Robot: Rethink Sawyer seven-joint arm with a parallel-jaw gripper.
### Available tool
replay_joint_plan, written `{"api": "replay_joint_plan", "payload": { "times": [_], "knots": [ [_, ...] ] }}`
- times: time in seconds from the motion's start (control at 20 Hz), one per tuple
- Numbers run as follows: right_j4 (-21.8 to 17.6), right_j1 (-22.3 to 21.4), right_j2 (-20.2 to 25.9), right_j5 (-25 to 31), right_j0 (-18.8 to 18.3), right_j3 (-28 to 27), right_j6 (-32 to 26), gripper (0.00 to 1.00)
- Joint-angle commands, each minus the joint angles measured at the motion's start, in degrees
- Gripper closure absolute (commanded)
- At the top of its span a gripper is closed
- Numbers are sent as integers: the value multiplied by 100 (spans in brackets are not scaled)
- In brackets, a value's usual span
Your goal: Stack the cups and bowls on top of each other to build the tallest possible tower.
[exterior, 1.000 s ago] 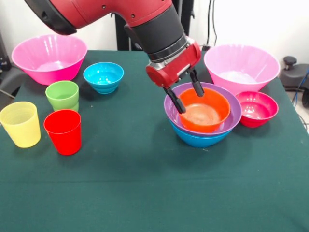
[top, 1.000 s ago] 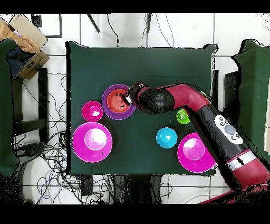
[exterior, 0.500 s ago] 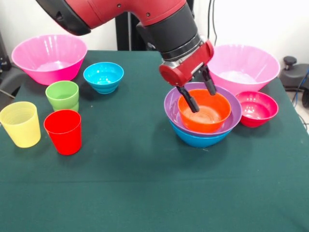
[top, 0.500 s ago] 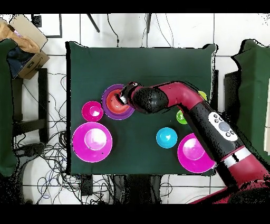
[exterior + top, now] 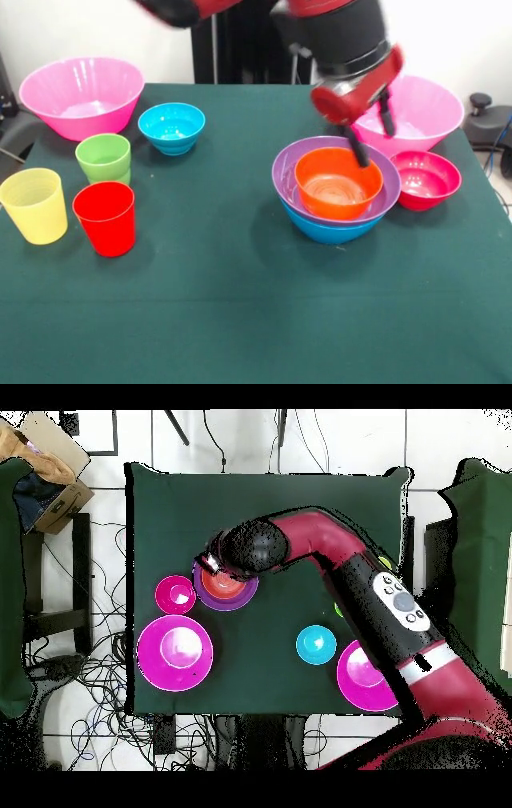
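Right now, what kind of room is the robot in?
Probably a robot lab, not a home. The red arm works at a green-covered table of plastic bowls and cups, with cables tangled on a tiled floor.

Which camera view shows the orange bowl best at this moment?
The front view: the orange bowl shows whole, nested in the purple bowl, with its rim and inside visible under the open gripper. In the overhead view the arm covers part of the orange bowl, so only a piece of it shows.

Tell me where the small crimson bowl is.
Front view: the crimson bowl sits on the table's right side, just right of the nested bowl stack and in front of a large pink bowl.
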Motion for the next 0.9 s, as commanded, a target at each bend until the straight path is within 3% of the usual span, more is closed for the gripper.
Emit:
{"api": "replay_joint_plan", "payload": {
  "times": [0.05,0.25,0.4,0.55,0.9],
  "knots": [
    [232,-571,-579,1634,774,-1160,-189,0],
    [275,-574,-645,1937,950,-1418,-166,0],
    [370,-728,-554,2032,799,-1268,-400,0],
    [429,-808,-457,1705,540,-886,-514,0],
    [456,-860,-417,1497,406,-663,-597,0]
  ]
}}
